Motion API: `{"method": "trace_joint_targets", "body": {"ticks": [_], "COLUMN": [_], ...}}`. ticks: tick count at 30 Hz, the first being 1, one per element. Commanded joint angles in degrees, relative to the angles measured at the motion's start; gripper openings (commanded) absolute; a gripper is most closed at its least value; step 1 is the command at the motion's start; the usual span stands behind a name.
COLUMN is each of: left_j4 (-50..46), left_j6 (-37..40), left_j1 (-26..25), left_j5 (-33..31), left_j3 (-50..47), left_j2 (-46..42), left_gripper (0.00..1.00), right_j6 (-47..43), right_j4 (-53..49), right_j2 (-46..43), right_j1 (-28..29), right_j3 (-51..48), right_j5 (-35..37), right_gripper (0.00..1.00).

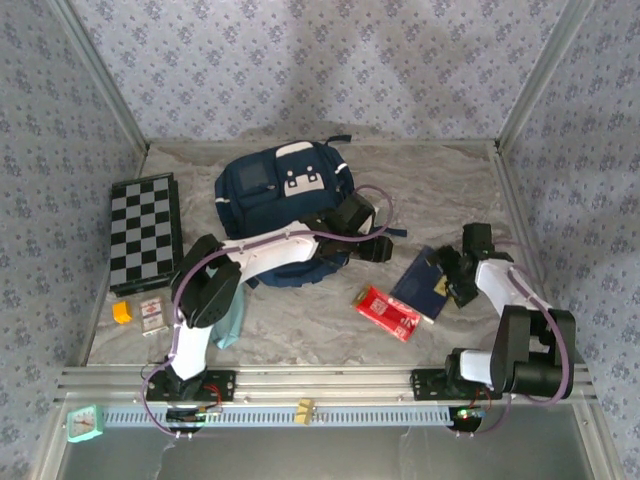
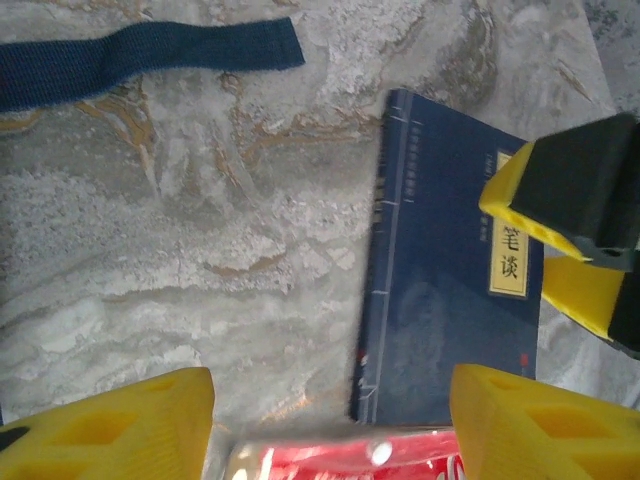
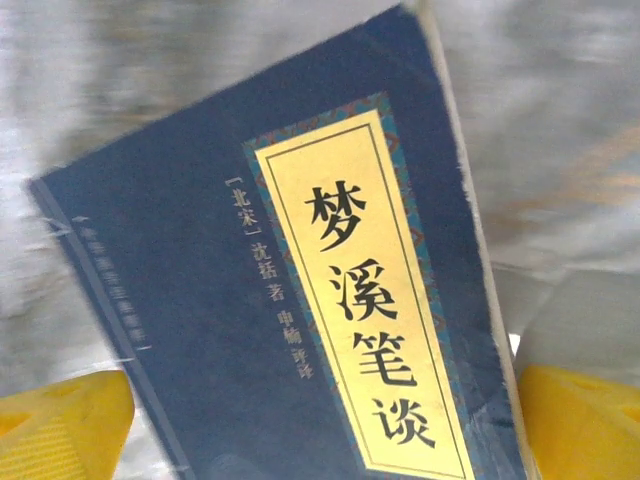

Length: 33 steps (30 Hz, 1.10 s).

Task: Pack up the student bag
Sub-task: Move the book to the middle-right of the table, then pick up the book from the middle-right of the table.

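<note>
The student bag is seen lying at the far middle of the desk, with its white buckled panel turned up. What is inside it cannot be told. The left gripper is held over the desk with its fingers part open, and the end of a red packet is seen between them. The right gripper is set over a navy blue book, its fingers spread wide to either side. The book and the packet are lying outside the bag, to its right.
</note>
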Motion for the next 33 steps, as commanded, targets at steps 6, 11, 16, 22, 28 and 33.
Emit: {"method": "trace_joint_targets", "body": {"ticks": [6,11,16,22,28,33], "left_j4": [1.13,0.54,1.24,1.81,2.44,2.62], "left_j6": [-5.89,-6.74,-7.67,-9.36,-10.02,-10.98], "left_j1": [-0.48,-0.69,-1.35,-2.23,-2.62,-2.62], "left_j5": [-1.04,0.25,0.8,2.07,1.97,2.44], "left_j3": [3.69,6.52,8.36,10.26,10.64,11.36], "left_j2": [5.01,8.46,10.78,13.79,15.14,16.88], "left_gripper": [0.59,0.52,0.51,0.51,0.51,0.48], "right_j6": [-11.35,-16.92,-19.31,-18.88,-19.29,-19.3], "right_j4": [-5.27,-10.75,-11.29,-7.4,-5.06,-3.63], "right_j2": [-0.69,-4.0,-5.83,-4.46,-2.42,-2.57], "right_j1": [-3.52,-5.81,-5.69,-4.66,-3.94,-3.67], "right_j3": [3.92,1.07,-2.04,-4.36,-4.91,-5.4], "right_j5": [-7.65,-7.14,-9.05,-10.9,-12.2,-14.39], "right_gripper": [0.98,0.89,0.82,0.75,0.72,0.71]}}
